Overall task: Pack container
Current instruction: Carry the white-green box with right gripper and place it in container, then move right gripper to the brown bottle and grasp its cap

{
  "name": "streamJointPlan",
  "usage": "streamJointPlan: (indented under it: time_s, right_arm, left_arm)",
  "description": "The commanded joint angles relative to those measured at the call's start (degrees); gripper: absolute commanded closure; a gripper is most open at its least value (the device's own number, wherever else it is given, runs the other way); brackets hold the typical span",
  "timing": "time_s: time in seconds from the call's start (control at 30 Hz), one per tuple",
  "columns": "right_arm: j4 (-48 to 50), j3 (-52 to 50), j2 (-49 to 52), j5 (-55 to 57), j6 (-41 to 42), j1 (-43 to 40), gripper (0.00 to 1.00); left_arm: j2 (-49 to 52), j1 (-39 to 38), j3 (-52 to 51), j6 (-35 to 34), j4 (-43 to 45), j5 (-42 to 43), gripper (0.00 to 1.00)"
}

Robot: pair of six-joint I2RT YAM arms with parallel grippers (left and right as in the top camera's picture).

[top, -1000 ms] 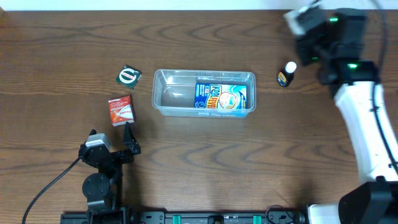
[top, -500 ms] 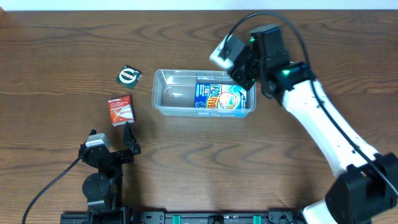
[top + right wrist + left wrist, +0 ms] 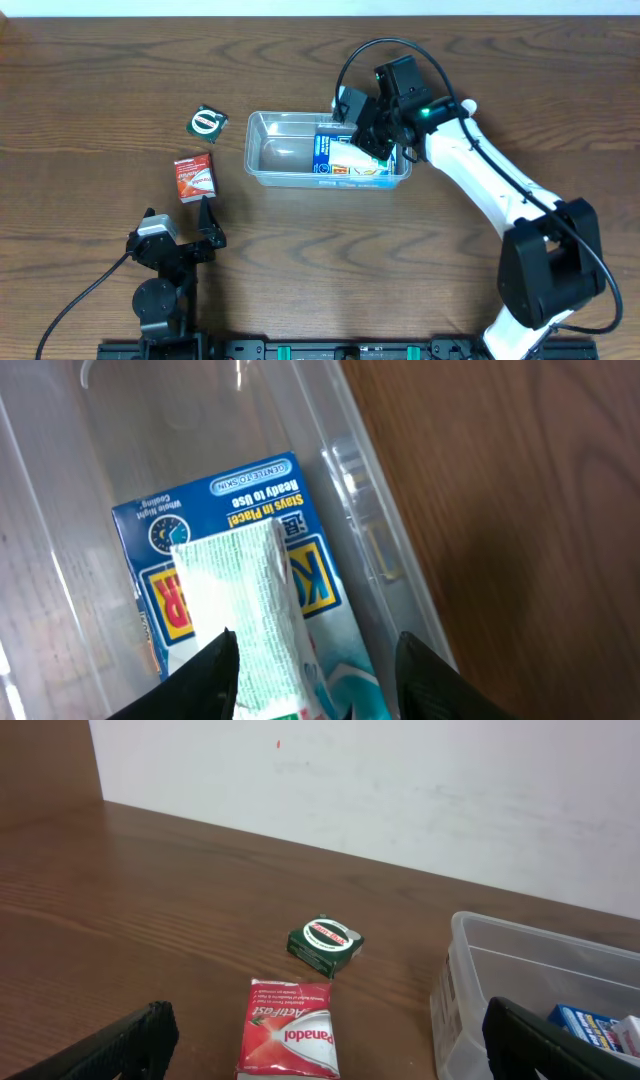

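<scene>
**Inspector:** Currently, which step is in hand?

**Assessor:** Placement, in my judgement. The right end effector (image 3: 367,140) hangs over the right half of the clear container (image 3: 262,150), which sits upper centre on the counter (image 3: 300,260). Its jaws stand apart. Between them a white carton with green print (image 3: 240,600) lies on the blue Kool Fever box (image 3: 250,490) already inside. The right finger is clear of the carton; I cannot tell whether the left one touches it.

**Inspector:** And the next move?

**Assessor:** Probably a straight lift clear of the rim. Two items remain outside, left of the container: a red Panadol box (image 3: 195,178) and a green square packet (image 3: 207,122). The left end effector (image 3: 180,218), lower left, is spread wide, empty, and nearer to both.

**Inspector:** Do the views differ?

**Assessor:** Overhead, the arm hides part of the carton, and only the right wrist view shows it plainly. The left wrist view makes the Panadol name legible. Only the overhead view gives the whole layout.
</scene>
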Motion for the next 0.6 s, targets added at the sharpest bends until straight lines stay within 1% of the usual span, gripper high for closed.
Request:
streamJointPlan:
  time_s: [0.0, 0.1, 0.2, 0.27, 0.3, 0.37, 0.43, 0.5, 0.57]
  right_arm:
    - [0.24, 0.11, 0.37, -1.46, -1.33, 0.42, 0.53]
    - [0.35, 0.22, -0.11, -1.73, -0.85, 0.42, 0.57]
    - [0.76, 1.31, -2.16, -2.1, 3.02, 0.42, 0.58]
    - [0.87, 2.86, -4.22, -1.4, 4.85, 0.24, 0.56]
    - [1.03, 3.74, -5.16, -0.35, 5.75, -0.02, 0.53]
    - [1.75, 5.7, -7.23, 3.61, 8.81, -1.11, 0.43]
    - [2.64, 6.97, -8.57, 6.93, 9.99, -2.82, 0.29]
    - [3.45, 7.61, -8.87, 9.88, 11.39, -5.2, 0.24]
    - [3.5, 7.65, -8.83, 12.11, 13.55, -8.2, 0.22]
  left_arm:
    - [-0.26, 0.31, -0.9, 0.96, -2.1, 0.37, 0.02]
    - [-0.26, 0.31, -0.9, 0.96, -2.1, 0.37, 0.02]
    - [-0.26, 0.31, -0.9, 0.96, -2.12, 0.37, 0.02]
    - [-0.26, 0.31, -0.9, 0.96, -2.12, 0.37, 0.02]
    - [-0.26, 0.31, -0.9, 0.96, -2.1, 0.37, 0.02]
    - [-0.26, 0.31, -0.9, 0.96, -2.12, 0.37, 0.02]
    - [-0.26, 0.28, -0.9, 0.96, -2.1, 0.37, 0.02]
    - [-0.26, 0.31, -0.9, 0.96, -2.12, 0.37, 0.02]
    - [-0.26, 0.31, -0.9, 0.96, -2.12, 0.37, 0.02]
